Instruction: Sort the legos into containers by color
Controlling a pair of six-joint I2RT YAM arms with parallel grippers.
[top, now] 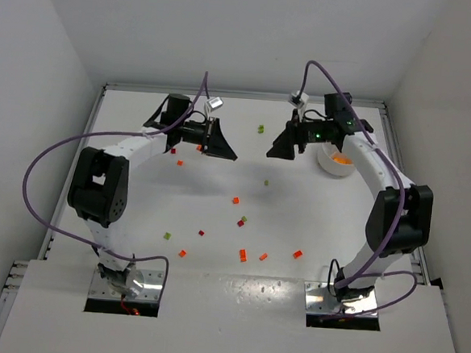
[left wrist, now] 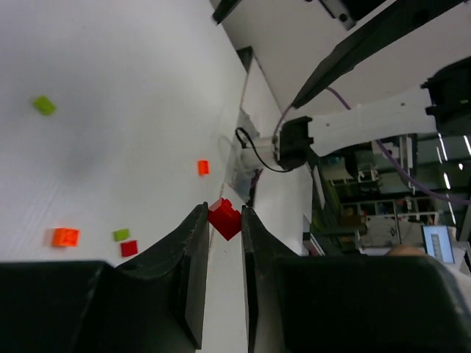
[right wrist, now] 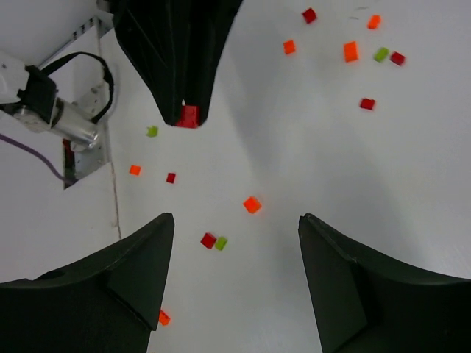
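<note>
far right: dish (top: 336,164) half hidden behind right arm (top: 368,159), compartments unreadable. left fingers (left wrist: 193,257) partly cover red brick (left wrist: 224,218). loose legos (top: 236,200) on tabletop (top: 313,222) too small for shape.

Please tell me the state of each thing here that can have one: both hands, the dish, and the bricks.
left hand: shut on a red brick, which sits between its fingertips.
right hand: open, holds nothing.
dish: upright, with some orange bricks inside.
loose bricks: scattered on the table, not yet sorted.
</note>
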